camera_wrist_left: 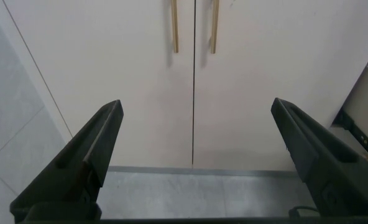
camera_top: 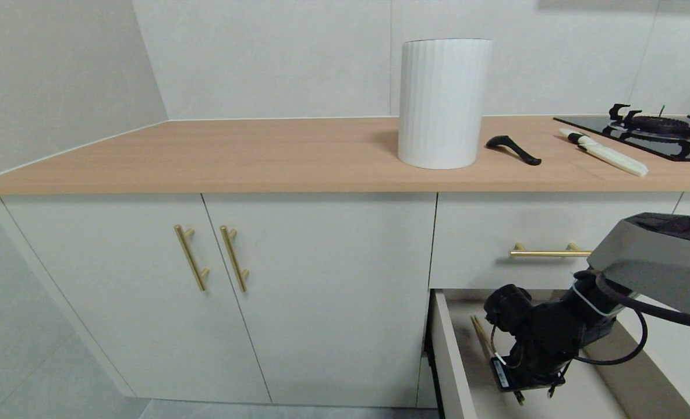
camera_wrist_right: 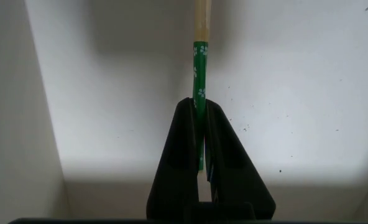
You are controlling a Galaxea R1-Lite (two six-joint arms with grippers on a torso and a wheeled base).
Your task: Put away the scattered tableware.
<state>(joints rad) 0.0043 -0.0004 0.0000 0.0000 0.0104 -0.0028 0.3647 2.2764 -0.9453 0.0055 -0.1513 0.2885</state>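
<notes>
- Green-ended wooden chopstick [camera_wrist_right: 200,62] sits over the open white drawer [camera_top: 446,349], pinched in the right gripper's [camera_wrist_right: 200,107] jaws, which are closed tight on it.
- Left gripper [camera_wrist_left: 196,106]: jaws spread wide, empty, facing white cabinet doors [camera_wrist_left: 265,74].
- Black curved utensil [camera_top: 513,149] and cream knife [camera_top: 604,152] lie on the wooden tabletop [camera_top: 205,157].

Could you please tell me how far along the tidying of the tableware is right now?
Done: the drawer stands open. In hand: the right gripper is shut on a green-patterned chopstick, held down inside that drawer. Left: a black spoon and a white knife lie on the countertop. The left gripper is open and empty, facing the cabinet doors.
</notes>
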